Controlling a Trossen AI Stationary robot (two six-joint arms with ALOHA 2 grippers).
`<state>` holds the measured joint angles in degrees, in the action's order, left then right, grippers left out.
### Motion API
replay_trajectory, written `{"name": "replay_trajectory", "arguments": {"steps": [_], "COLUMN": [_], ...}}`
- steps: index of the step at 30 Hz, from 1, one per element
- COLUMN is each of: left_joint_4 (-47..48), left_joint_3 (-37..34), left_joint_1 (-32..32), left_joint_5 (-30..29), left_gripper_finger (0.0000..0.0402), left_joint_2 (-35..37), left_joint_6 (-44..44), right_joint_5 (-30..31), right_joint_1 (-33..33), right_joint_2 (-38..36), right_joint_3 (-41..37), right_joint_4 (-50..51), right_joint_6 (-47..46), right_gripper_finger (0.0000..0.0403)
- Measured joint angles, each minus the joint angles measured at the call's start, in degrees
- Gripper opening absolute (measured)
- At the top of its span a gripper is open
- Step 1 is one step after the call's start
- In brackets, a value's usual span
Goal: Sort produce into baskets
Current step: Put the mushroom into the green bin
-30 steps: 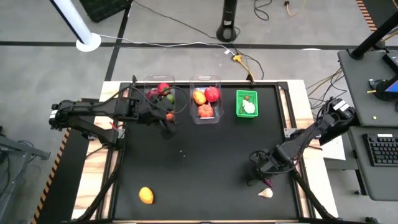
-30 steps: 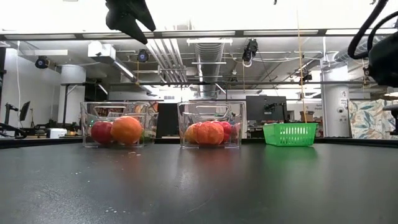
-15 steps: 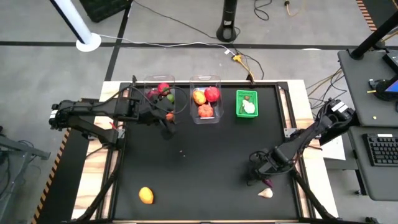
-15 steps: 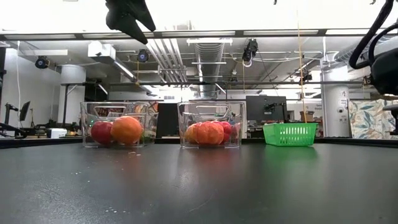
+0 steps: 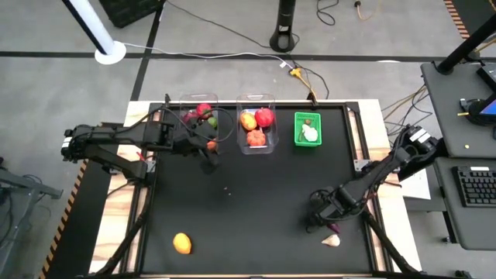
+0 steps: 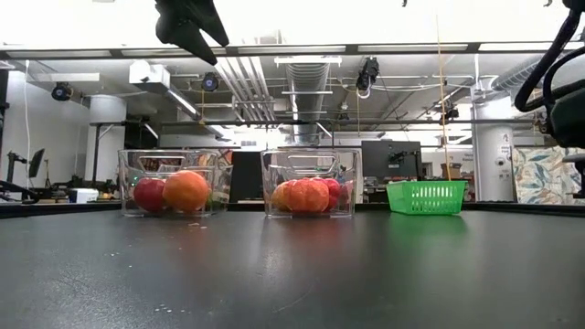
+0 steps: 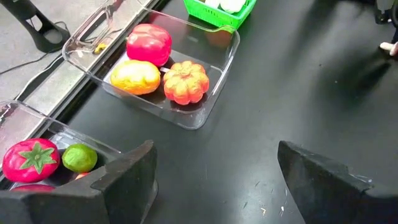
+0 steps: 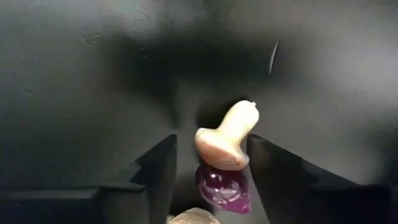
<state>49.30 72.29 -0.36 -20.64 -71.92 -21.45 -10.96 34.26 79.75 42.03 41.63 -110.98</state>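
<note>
Right gripper (image 8: pixel 208 168) is straddling small tan-capped, cream-stemmed toy mushroom (image 8: pixel 225 158), jaws open, stem's long axis pointing away along fingers; left gripper (image 7: pixel 211 180) is hanging open near clear plastic tubs (image 7: pixel 205 102).

A black table (image 5: pixel 248 201) stands on grey floor (image 5: pixel 46 93). A keyboard (image 5: pixel 474 186) lies on a side desk (image 5: pixel 457 101). Cables (image 5: pixel 232 54) trail past a white pole base (image 5: pixel 110 53).
</note>
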Motion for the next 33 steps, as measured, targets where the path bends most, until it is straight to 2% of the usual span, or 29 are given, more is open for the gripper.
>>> {"name": "replay_trajectory", "arguments": {"steps": [5, 9, 15, 19, 22, 26, 33], "left_joint_4": [0.0, 0.0, 0.0, 0.0, 0.0, 0.0, 0.3], "left_joint_3": [0.0, 0.0, 0.0, 0.0, 0.0, 0.0, 0.0], "left_joint_1": [0.1, 0.1, 0.1, 0.1, 0.1, -0.1, -0.1], "left_joint_5": [0.0, 0.0, 0.0, 0.0, 0.1, 0.6, 2.2], "left_gripper_finger": [0.0315, 0.0315, 0.0315, 0.0315, 0.0315, 0.0315, 0.0315], "left_joint_2": [0.0, 0.0, 0.0, 0.0, 0.0, 0.0, 0.0], "left_joint_6": [0.0, 0.0, 0.0, -0.6, -2.2, -4.3, -7.0], "right_joint_5": [0.3, 0.6, 1.3, 6.2, 11.5, 16.5, 18.4], "right_joint_1": [0.0, 0.0, -0.2, -3.1, -8.5, -19.7, -42.5], "right_joint_2": [0.2, 0.2, -0.5, -3.2, -6.0, -9.1, -9.6], "right_joint_3": [0.0, 0.0, 0.0, 1.2, 2.8, 6.1, 15.3], "right_joint_4": [0.0, 0.0, 0.0, 0.0, -0.1, 0.0, 3.2], "right_joint_6": [0.3, 1.0, 1.5, 3.1, 8.1, 20.9, 47.9], "right_gripper_finger": [0.0115, 0.0080, 0.0085, 0.0092, 0.0088, 0.0079, 0.0083]}}
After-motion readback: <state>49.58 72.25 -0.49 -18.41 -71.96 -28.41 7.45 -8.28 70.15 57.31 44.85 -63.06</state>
